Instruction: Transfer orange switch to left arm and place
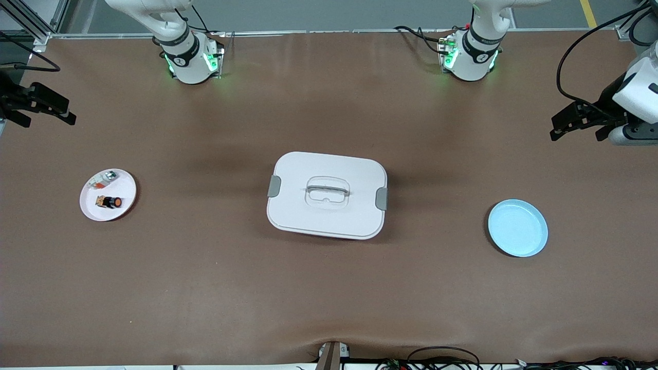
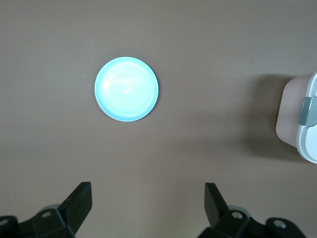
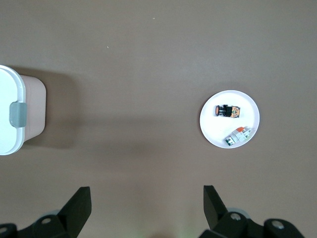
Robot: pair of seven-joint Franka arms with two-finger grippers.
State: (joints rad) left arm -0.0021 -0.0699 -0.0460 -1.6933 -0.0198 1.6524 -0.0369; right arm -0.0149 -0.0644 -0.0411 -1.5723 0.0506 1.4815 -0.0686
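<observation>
Waiting claws: the right claw (image 1: 43, 110) hangs wide and empty over the tabletop's (image 1: 329, 298) edge at the right arm's end; the left claw (image 1: 578, 123) hangs wide and empty over the left arm's end. Neither arm has started.
Switch: the orange switch (image 1: 109, 202) lies on its side on the pink plate (image 1: 126, 203), toward the right arm's end.
Risk, wrong part: a small silver and red-orange part (image 1: 102, 180) lies just beside the switch on the same plate; a sloppy descent could pinch that instead, or nudge both.
Risk, tiny target: the switch is round and small, so I judge it could roll or squirt from the fingers.
Obstacle: the box (image 1: 327, 195) sits mid-table between the two plates; a low carry or low handover would likely strike its lid.
Destination: the blue plate (image 1: 517, 227) stands bare toward the left arm's end, well apart from the box.
</observation>
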